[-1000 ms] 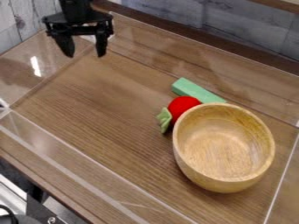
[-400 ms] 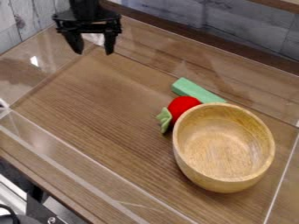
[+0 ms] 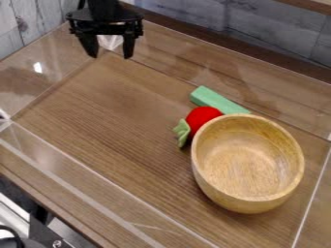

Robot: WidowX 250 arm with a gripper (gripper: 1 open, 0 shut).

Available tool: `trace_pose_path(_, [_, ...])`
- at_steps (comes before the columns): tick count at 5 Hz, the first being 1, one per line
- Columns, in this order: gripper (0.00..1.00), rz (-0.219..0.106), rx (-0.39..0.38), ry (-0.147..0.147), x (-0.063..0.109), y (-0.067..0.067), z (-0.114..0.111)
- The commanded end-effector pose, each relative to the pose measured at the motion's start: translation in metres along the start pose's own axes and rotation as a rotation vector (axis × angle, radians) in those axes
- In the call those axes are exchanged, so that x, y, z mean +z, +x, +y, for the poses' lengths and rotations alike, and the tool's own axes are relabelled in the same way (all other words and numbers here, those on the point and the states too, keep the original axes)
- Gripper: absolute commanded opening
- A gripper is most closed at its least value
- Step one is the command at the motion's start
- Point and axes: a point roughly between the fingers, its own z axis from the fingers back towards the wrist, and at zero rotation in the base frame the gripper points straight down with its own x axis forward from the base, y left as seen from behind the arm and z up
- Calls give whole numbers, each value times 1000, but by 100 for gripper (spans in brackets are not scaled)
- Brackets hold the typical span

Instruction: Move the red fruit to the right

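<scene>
The red fruit (image 3: 200, 119) is a small matte ball with green leaves on its left side. It lies on the wooden table, touching the left rim of the wooden bowl (image 3: 249, 162). My gripper (image 3: 108, 46) hangs at the far upper left, pointing down, well apart from the fruit. Its black fingers (image 3: 87, 45) stand open with nothing between them.
A light green rectangular block (image 3: 218, 101) lies just behind the fruit. Clear plastic walls (image 3: 77, 174) fence in the table, running along the front-left and the right side. A grey plank wall rises at the back.
The gripper has shifted a little to the right and stayed open. Fruit, block and bowl have not moved.
</scene>
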Motion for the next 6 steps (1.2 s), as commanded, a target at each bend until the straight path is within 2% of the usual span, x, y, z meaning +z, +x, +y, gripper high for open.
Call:
trace_pose_path(1, [100, -95, -1, 10, 23, 23, 3])
trace_pose_path(2, [100, -95, 12, 23, 23, 24, 7])
trace_pose_path(4, [100, -93, -8, 36, -1, 26, 17])
trace_pose_path(6, [100, -99, -67, 13, 18, 38, 14])
